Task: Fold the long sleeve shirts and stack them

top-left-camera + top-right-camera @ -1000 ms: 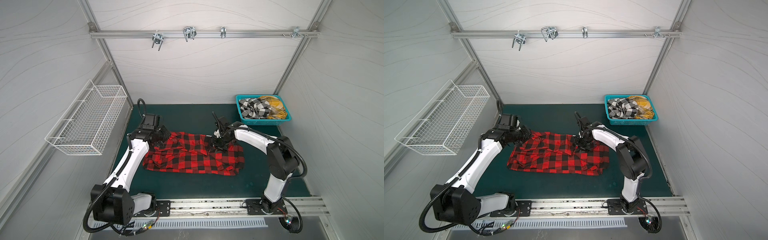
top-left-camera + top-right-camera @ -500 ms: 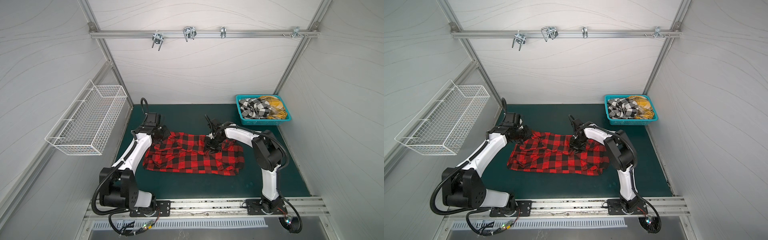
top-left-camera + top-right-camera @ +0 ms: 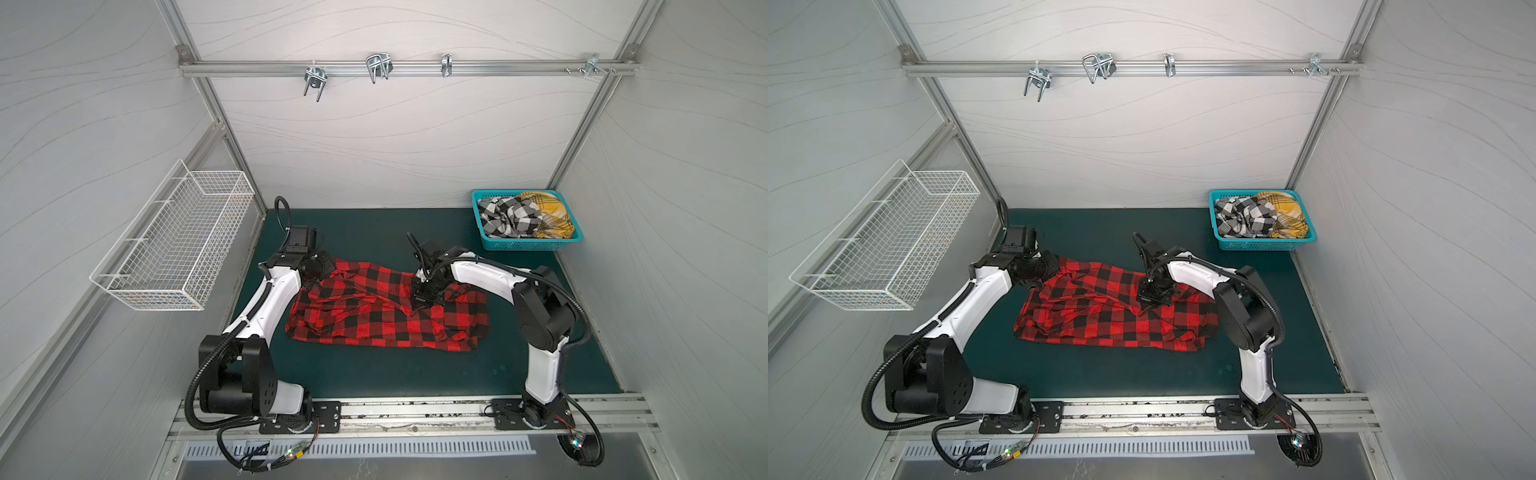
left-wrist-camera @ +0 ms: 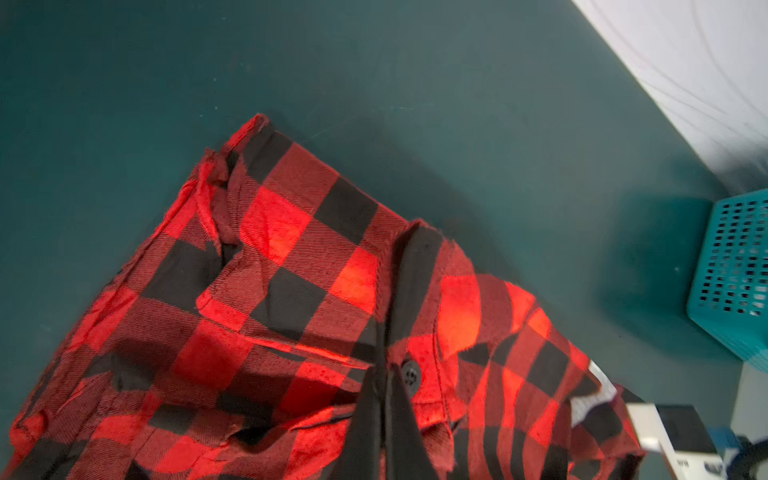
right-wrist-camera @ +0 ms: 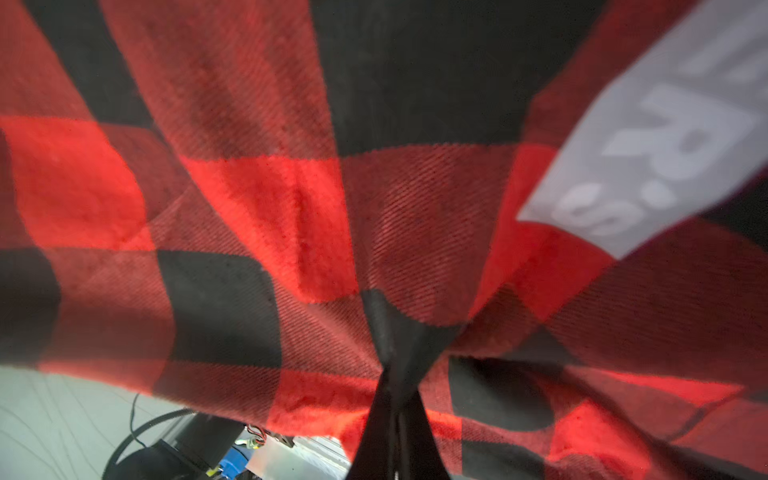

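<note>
A red-and-black checked shirt [image 3: 386,322] [image 3: 1113,322] lies spread and rumpled on the green table in both top views. My left gripper [image 3: 328,275] [image 3: 1054,272] is at its far left corner. In the left wrist view it [image 4: 384,368] is shut on a fold of red cloth beside a black button [image 4: 410,376]. My right gripper [image 3: 417,305] [image 3: 1147,307] holds the shirt right of its middle, near the far edge. In the right wrist view it [image 5: 397,374] is shut on bunched red-and-black cloth near a grey label [image 5: 648,141] with white lettering. A black-and-white checked shirt [image 3: 509,218] and a mustard-yellow plaid shirt [image 3: 548,212] lie crumpled in the basket.
The teal plastic basket [image 3: 523,246] [image 3: 1258,246] stands at the table's far right corner. A white wire basket [image 3: 174,245] hangs on the left wall. Metal hooks [image 3: 378,68] hang from the rail on the back wall. Bare green table [image 3: 395,374] runs in front of the shirt.
My right gripper has slid a little to the left over the shirt and has shut on its cloth. The left gripper has stayed shut on the shirt's far left corner.
</note>
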Controlling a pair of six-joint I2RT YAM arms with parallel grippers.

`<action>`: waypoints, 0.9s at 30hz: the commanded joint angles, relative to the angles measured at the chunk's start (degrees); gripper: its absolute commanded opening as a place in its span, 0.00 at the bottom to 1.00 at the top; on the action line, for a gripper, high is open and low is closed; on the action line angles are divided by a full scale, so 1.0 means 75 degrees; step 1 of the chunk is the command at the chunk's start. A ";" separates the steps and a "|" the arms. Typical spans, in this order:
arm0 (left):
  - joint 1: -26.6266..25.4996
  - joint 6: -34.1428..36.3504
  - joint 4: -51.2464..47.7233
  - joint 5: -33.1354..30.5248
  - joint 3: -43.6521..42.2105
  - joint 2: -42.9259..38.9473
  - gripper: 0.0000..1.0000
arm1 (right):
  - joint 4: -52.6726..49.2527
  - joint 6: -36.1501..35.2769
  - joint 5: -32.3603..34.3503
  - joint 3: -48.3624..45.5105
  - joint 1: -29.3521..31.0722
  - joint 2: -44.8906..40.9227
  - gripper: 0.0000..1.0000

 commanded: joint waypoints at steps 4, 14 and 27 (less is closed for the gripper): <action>0.0315 -0.0054 0.0197 -0.0314 -0.0326 0.0627 0.00 | -0.0098 0.0102 0.0035 -0.0279 0.0333 0.0435 0.00; 0.0353 0.0119 0.0166 -0.0444 -0.0083 0.1400 0.00 | -0.0294 -0.0015 0.0289 -0.0199 0.0352 0.0622 0.00; 0.0524 -0.0017 -0.0887 -0.1344 0.0127 0.1993 0.41 | -0.1213 -0.0631 0.1019 -0.0253 0.0356 -0.0632 0.63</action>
